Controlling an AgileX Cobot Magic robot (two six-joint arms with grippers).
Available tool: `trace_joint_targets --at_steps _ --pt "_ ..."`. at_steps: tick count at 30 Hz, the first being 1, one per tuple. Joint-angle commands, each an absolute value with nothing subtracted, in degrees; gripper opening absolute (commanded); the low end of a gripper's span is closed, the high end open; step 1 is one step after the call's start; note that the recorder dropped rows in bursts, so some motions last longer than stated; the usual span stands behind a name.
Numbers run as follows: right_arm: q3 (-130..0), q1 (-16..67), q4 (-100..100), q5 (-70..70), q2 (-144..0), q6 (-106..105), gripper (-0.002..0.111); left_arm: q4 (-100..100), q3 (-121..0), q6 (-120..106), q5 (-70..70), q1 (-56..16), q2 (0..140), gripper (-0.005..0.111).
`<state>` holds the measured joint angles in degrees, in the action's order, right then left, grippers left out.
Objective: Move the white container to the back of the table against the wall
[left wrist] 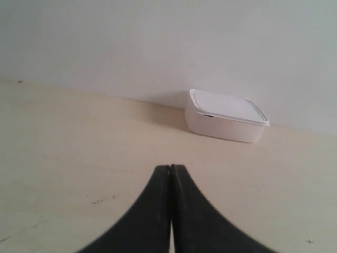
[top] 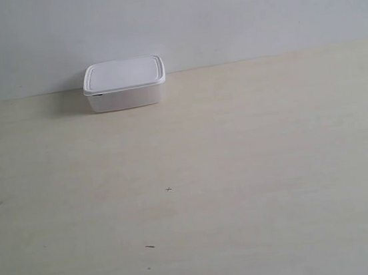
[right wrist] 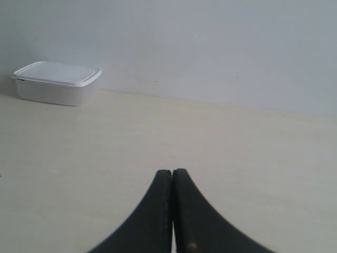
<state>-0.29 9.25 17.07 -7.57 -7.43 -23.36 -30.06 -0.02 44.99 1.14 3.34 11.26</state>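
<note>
Pressed tip to tip with no gap and gripping nothing, the left claw [left wrist: 170,169] and the right claw [right wrist: 172,174] alike: smooth matte black, flaring wide at the base and curving in to a thin seam, held low and pointing across the pale beige, faintly grained counter [top: 242,170] toward the plain grey-white wall [top: 222,12]. Farther out, well apart from both, at the back edge of the counter and seemingly against that wall, left of the middle in the exterior view: the white container [top: 124,84], shallow, rectangular, round-cornered plastic, upright, closed under a flat rimmed lid [top: 124,73], contents hidden.
</note>
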Motion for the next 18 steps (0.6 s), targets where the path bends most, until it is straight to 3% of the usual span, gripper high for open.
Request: trace_joint_targets --at_steps 1,18 --pt "0.0 8.9 16.6 -7.6 -7.3 -23.3 0.000 -26.8 0.0 45.2 3.3 3.4 11.2 0.000" --pt "0.0 8.9 16.6 -7.6 -7.3 -23.3 0.000 -24.0 0.0 44.9 15.3 3.4 11.2 0.000"
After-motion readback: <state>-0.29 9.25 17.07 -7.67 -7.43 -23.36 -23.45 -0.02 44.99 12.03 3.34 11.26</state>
